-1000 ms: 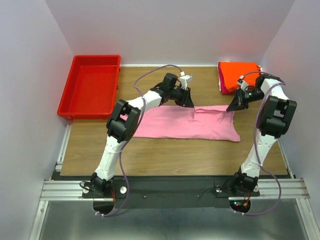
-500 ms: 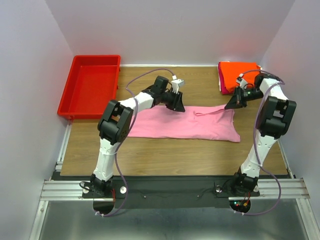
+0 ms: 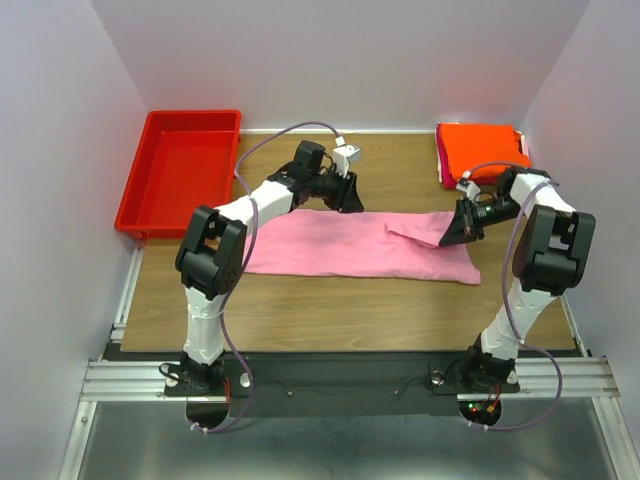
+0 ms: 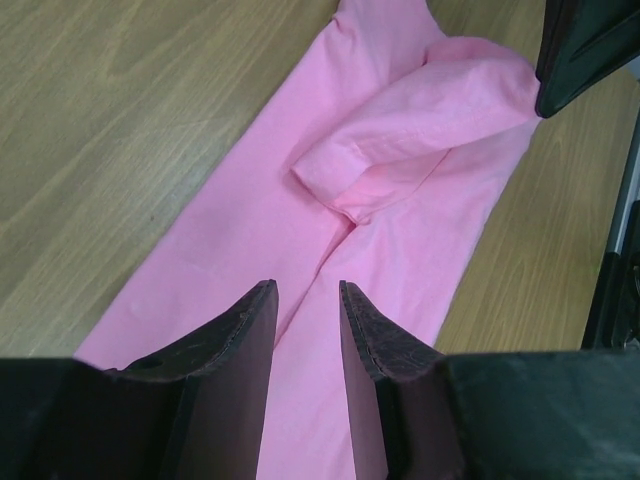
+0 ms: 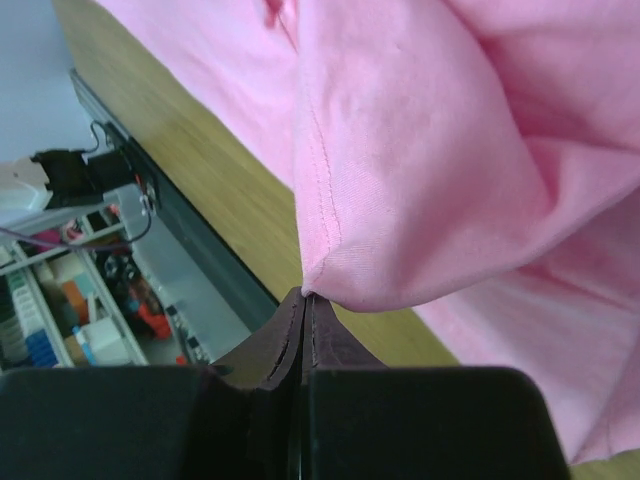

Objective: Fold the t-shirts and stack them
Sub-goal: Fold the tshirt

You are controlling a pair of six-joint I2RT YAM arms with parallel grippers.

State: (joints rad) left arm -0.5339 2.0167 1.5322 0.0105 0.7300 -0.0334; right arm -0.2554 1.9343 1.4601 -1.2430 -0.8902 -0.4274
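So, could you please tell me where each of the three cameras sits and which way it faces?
Top external: above and behind the bases, looking down at the table; both arms show.
Left wrist: on the left arm, looking along the pink shirt; open left gripper shows.
Right wrist: on the right arm, close on the cloth; right gripper shut on its edge.
All three share the pink shirt; the left wrist view also catches the right gripper.

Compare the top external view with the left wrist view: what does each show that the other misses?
Only the top external view shows the red tray, the orange t-shirt folded at the far right corner, and both whole arms. Only the left wrist view shows the left gripper close up, jaws apart and empty above the cloth. Both show the light pink t-shirt spread on the table, with the right gripper lifting its folded-over sleeve end.
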